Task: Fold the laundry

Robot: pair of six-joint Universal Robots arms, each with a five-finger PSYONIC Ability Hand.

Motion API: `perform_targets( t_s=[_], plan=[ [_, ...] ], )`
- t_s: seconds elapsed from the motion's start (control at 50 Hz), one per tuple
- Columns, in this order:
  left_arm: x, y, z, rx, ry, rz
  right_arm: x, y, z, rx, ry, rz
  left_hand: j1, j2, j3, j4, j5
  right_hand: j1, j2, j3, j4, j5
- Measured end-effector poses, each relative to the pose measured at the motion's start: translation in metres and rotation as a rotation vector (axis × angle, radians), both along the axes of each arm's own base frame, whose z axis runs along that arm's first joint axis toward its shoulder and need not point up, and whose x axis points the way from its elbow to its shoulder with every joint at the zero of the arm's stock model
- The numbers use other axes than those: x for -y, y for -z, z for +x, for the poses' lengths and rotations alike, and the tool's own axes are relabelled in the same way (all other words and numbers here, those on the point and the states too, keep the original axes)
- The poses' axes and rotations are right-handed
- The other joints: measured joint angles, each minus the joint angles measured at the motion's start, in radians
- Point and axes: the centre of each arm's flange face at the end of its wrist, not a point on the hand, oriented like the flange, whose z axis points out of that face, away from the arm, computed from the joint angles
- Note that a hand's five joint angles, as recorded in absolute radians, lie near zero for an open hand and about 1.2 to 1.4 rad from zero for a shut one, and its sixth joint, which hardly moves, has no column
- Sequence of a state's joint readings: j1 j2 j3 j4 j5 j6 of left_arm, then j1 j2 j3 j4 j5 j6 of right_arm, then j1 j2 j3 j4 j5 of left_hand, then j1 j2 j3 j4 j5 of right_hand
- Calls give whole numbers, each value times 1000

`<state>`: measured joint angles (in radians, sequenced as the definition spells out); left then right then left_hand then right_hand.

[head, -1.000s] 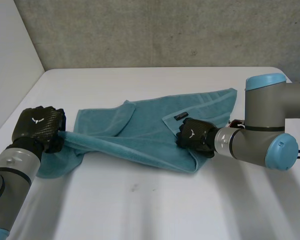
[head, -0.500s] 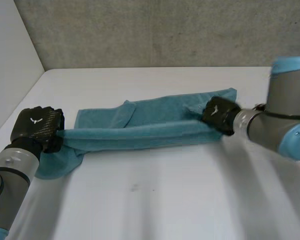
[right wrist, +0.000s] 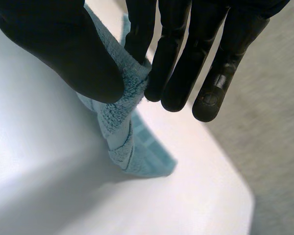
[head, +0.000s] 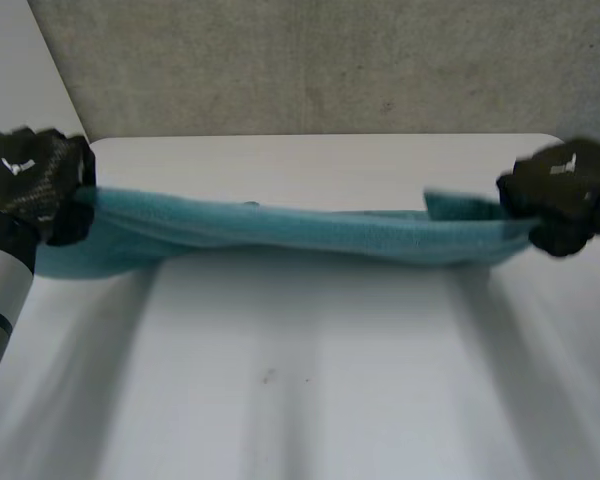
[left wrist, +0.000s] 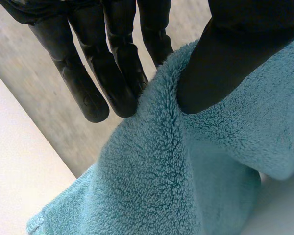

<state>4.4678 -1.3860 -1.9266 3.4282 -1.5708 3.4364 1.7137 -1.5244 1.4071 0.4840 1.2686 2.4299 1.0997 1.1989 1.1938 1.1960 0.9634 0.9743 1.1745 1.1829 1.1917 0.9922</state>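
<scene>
A teal towel (head: pixel 300 232) hangs stretched in a long band above the white table (head: pixel 310 380), sagging a little in the middle. My left hand (head: pixel 32 180) holds its left end, thumb (left wrist: pixel 235 58) pinching the terry cloth (left wrist: pixel 186 166) against the fingers (left wrist: pixel 103 63). At the other end my right hand (head: pixel 562 195) is raised, its thumb (right wrist: pixel 63 49) and fingers (right wrist: pixel 186 58) pinched on a towel edge (right wrist: pixel 122 122), which dangles below them over the table (right wrist: pixel 49 196).
A grey concrete wall (head: pixel 320 60) rises behind the table's far edge. A white panel (head: pixel 15 90) stands at the left. The table's rounded far-right corner (right wrist: pixel 235 186) shows just beyond the right hand.
Both hands have lifted and moved apart. The right hand closed on the towel's right part and swept it up and out to the right, pulling the towel off the table into a taut band.
</scene>
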Motion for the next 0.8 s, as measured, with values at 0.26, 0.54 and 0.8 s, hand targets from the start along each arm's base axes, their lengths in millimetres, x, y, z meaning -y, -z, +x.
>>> perform_targets(
  t_s=[0.26,0.54,0.8],
  plan=[
    [45,97,-8,234,22,320,29,89,-1,-221,-21,249,0,0,0,0,0,0,2,0,0,0],
    [147,-46,-66,116,29,-335,132,-58,60,143,98,-572,0,1,0,0,0,0,8,4,0,2],
    [130,-124,-55,-98,-4,-673,103,-104,50,345,104,-820,0,1,0,0,19,5,9,4,0,6]
  ],
)
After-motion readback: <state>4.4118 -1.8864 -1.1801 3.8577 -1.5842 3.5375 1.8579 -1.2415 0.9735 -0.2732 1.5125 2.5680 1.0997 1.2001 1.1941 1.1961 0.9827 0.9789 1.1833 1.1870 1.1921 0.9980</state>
